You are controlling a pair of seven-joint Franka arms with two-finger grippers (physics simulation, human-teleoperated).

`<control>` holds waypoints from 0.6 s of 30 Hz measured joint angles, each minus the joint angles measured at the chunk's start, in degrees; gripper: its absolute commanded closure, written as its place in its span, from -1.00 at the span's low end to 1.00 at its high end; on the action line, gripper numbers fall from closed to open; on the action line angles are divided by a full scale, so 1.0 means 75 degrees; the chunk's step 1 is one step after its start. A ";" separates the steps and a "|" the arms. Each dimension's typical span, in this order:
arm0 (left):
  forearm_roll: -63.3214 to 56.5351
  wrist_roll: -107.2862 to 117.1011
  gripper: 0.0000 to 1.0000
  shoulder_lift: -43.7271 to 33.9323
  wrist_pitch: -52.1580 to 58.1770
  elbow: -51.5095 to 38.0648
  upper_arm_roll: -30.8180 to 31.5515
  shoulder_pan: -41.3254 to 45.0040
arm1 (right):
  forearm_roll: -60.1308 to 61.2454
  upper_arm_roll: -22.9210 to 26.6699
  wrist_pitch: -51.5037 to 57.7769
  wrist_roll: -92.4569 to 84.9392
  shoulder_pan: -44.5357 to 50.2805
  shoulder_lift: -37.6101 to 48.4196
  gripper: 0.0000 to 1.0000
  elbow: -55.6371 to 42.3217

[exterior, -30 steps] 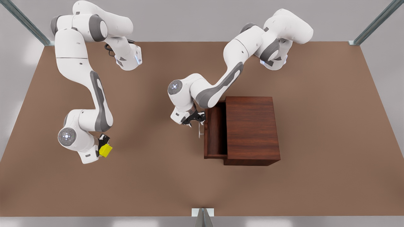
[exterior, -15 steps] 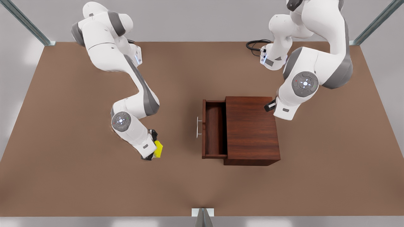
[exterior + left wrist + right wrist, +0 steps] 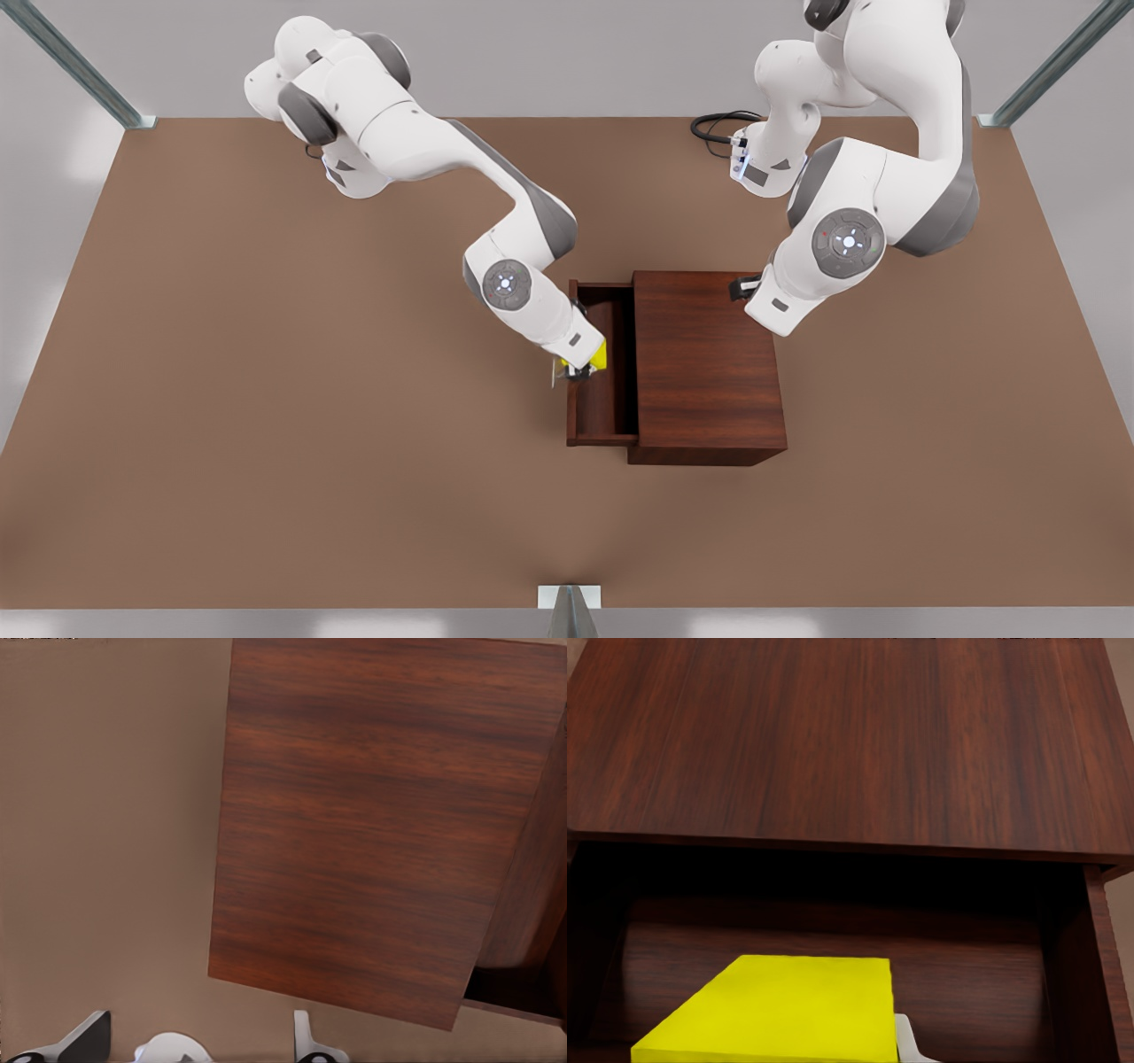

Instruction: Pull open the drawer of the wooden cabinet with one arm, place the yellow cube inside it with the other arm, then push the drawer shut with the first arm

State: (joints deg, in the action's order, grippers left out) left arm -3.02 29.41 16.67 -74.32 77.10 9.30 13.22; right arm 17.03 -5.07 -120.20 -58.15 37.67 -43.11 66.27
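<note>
the drawer [image 3: 602, 390] stands pulled out of the cabinet [image 3: 709, 363] toward 9 o'clock in the front view, so the opening step looks done. the placing is under way; the release and the push shut are left, as i judge it.

nearest the drawer front, the right pincer [image 3: 586, 365] hangs over the open tray, closed on the cube [image 3: 600, 356] and holding it above the drawer floor, just inside the handle [image 3: 555, 377]. in the right wrist view the cube [image 3: 775, 1010] is in front of the drawer's dark hollow, one pale fingertip [image 3: 908, 1041] beside it.

farther off, at about 2 o'clock from the drawer, the left pincer [image 3: 742, 286] waits over the cabinet's back edge. the left wrist view shows its two fingertips [image 3: 306, 1041] spread wide apart with nothing between them.

the cube is bright, plain-faced and sharp-edged. cabinet and drawer are boxy, dark reddish-brown with streaky grain and a flat top. the handle is a thin silver bar. the table [image 3: 266, 443] is flat, matte brown.
</note>
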 measured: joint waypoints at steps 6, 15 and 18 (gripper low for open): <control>-0.0013 -0.0463 -1.00 0.0012 0.0020 0.0000 0.0000 -0.0012 | 0.0142 0.0000 -0.0093 0.0210 0.0138 -0.0152 -0.58 0.0013; 0.0085 -0.0868 0.57 0.0010 0.0064 -0.0023 -0.0001 0.0020 | 0.0083 0.0048 0.0284 0.0488 -0.0444 0.0430 -1.00 0.0146; 0.0459 -0.0336 0.57 0.0525 0.0088 -0.0373 -0.0005 0.0754 | -0.0052 0.0249 0.1713 0.0689 -0.2584 0.1031 -1.00 0.0288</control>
State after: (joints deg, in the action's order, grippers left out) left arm 0.42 26.89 20.61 -73.66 74.31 9.26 18.88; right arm 16.65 -3.21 -107.35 -52.98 18.28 -35.38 68.43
